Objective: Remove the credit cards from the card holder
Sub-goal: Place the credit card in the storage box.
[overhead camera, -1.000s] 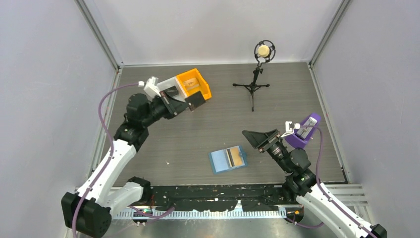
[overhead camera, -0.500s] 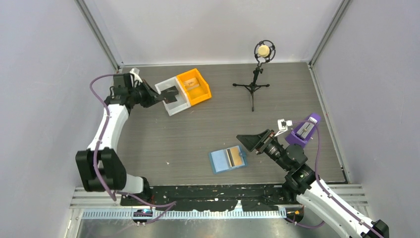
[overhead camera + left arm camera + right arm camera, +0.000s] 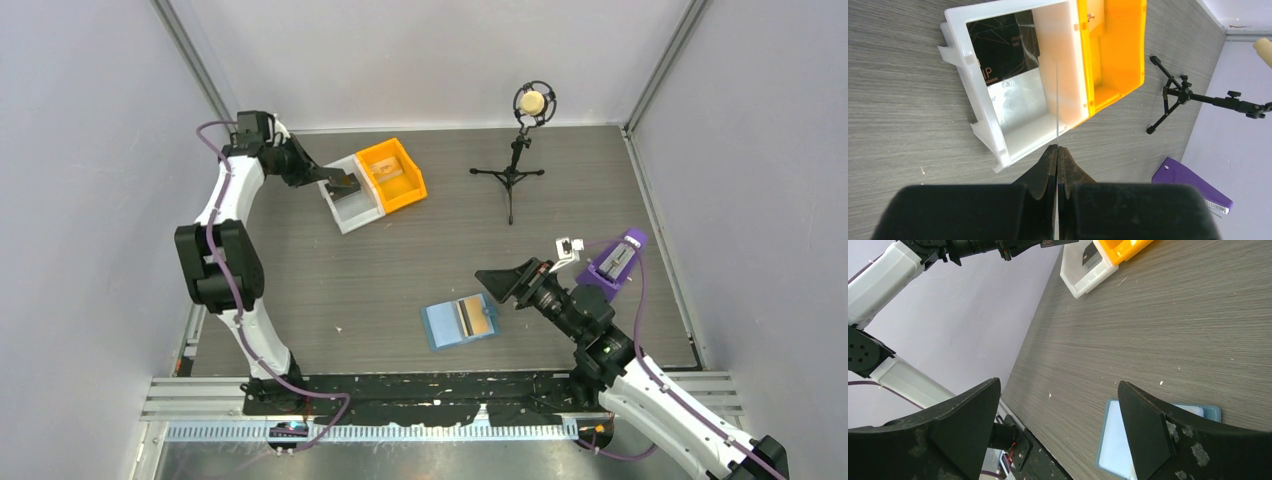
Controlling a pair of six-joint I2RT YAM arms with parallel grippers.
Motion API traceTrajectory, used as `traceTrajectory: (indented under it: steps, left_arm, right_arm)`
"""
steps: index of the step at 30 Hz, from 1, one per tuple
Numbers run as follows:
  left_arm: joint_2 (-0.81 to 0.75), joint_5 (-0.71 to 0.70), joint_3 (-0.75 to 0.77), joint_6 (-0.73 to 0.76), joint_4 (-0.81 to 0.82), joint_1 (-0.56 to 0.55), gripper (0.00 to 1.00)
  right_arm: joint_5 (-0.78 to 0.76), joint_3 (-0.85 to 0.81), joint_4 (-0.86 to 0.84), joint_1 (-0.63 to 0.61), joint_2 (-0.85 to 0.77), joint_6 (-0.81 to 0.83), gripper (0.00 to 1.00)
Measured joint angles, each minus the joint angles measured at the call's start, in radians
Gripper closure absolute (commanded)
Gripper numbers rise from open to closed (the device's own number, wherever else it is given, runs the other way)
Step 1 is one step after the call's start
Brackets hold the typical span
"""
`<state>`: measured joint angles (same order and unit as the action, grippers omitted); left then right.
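black card point(image 3: 1004, 47) in white bin point(image 3: 990, 130), seemingly "VIP" (partly cut)

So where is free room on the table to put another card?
The widest bare table lies between the white bin and the card holder. A smaller patch lies between the microphone stand and the purple stand. Crowded: right gripper beside the holder, left gripper with a card over the bin.

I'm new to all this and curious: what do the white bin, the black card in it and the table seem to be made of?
The white bin: probably moulded plastic, smooth, slightly glossy, with ribs on its wall. The black card: likely plastic, glossy with fine printed lines. The table: grey wood-grain look, matte; possibly laminate, can't tell.
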<state>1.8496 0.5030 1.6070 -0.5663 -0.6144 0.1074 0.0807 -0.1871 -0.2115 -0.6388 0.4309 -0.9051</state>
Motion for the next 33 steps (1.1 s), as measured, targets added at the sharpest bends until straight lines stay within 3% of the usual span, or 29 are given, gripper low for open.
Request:
traceTrajectory:
  steps: [16, 33]
  left_arm:
    - [0.24, 0.014, 0.191, -0.008, -0.042, 0.001, 1.0]
    - [0.333, 0.004, 0.311, -0.002, -0.093, 0.001, 1.0]
  right_arm:
    - [-0.015, -0.032, -0.064, 0.0, 0.207, 0.005, 0.04]
    - [-0.035, -0.051, -0.064, 0.0, 0.218, 0.019, 0.05]
